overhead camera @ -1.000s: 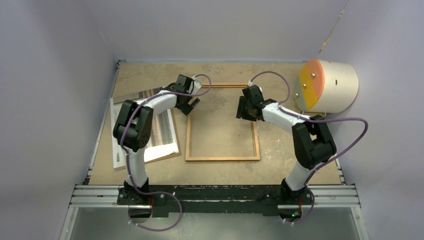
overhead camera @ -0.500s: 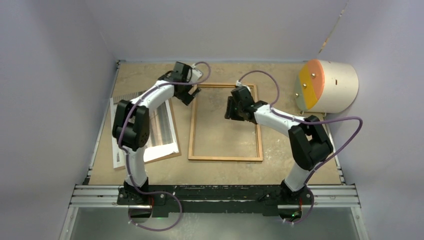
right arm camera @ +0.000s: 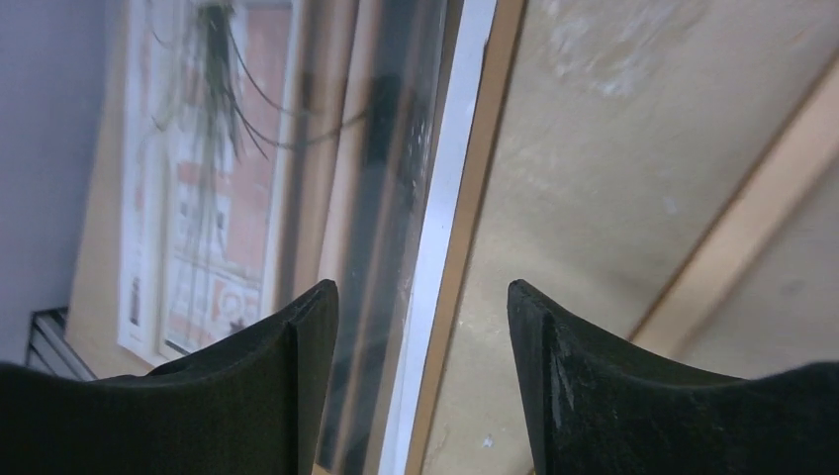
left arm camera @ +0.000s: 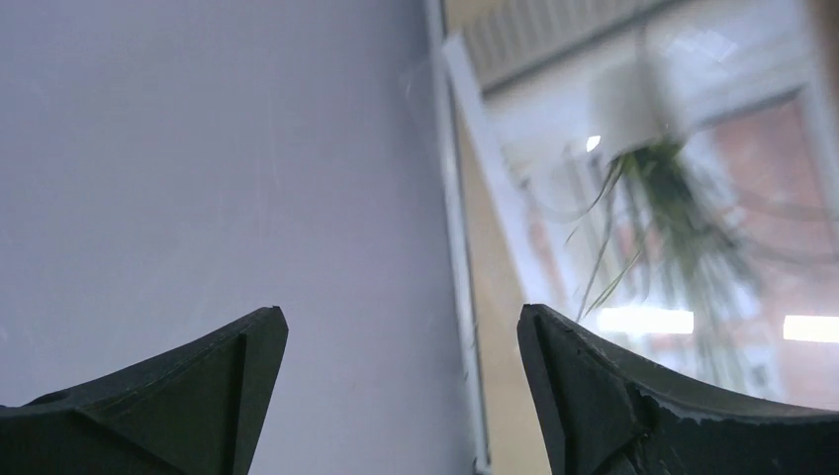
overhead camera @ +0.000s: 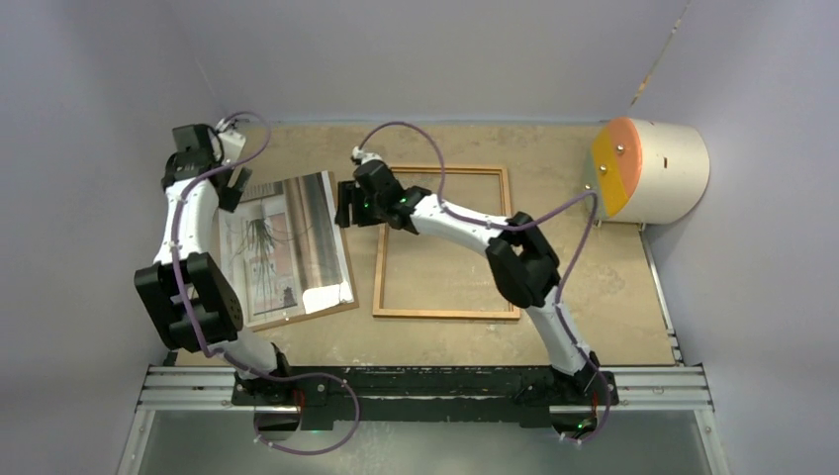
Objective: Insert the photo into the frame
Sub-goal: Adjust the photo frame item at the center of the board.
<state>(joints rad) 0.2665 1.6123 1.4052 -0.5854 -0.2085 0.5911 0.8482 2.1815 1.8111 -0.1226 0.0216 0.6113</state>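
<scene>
The photo (overhead camera: 277, 237) lies flat just beside the frame (overhead camera: 445, 314), not in it yet, and the left gripper (left arm camera: 401, 327) and right gripper (right arm camera: 423, 297) both have fingers spread apart, holding nothing.

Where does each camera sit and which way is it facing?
Top external: above, behind the bases, looking down at the table; both arms show.
Left wrist: on the left hand, far-left corner, facing the wall and large paper spiky-plant photo; its fingertips show.
Right wrist: on the right hand, facing down at the photo's edge and thin orange-brown wooden frame; its fingertips show.
All three share the photo.
</scene>
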